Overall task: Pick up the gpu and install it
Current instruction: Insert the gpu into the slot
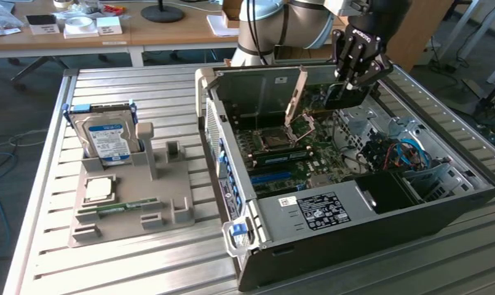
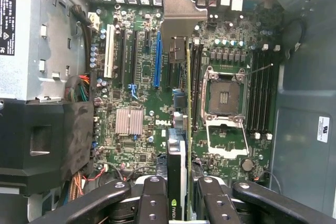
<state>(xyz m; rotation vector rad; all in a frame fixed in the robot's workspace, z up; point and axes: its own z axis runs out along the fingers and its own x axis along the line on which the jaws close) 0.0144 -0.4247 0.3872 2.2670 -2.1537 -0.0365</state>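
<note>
Currently, the gpu (image 1: pixel 337 98) is held by the gripper (image 1: pixel 352 86) inside the open computer case (image 1: pixel 354 239), above the motherboard (image 1: pixel 296 153) and toward the far side of the case in the exterior view. The jaws are drawn in to a narrow gap and pinched on the card's two faces. In the wrist view the gpu (image 2: pixel 176 177) is seen edge-on between the black fingers (image 2: pixel 152 203), running away from the gripper (image 2: pixel 181 205) to its metal bracket (image 2: pixel 181 14) near the vented rear wall. The card is lined up beside the blue slot (image 2: pixel 157 61), on the side toward the processor socket (image 2: pixel 223 98). Whether its lower edge touches the board cannot be told.

The case is laid on its side on a table (image 1: pixel 149 270) made of grooved aluminium slats. On the exterior view's left a grey fixture (image 1: pixel 116 227) is set on the same slats. A hard drive (image 1: pixel 107 138) with a blue-white label is stood upright in it, and a processor (image 1: pixel 98 189) and a green memory stick (image 1: pixel 120 208) are laid flat on it. Behind the table a wooden desk (image 1: pixel 149 34) is seen, with white boxes (image 1: pixel 107 26), a roll of tape (image 1: pixel 77 23) and a round black base (image 1: pixel 163 13) on it. Cables (image 1: pixel 1 144) are strewn on the floor at the exterior view's left.
</note>
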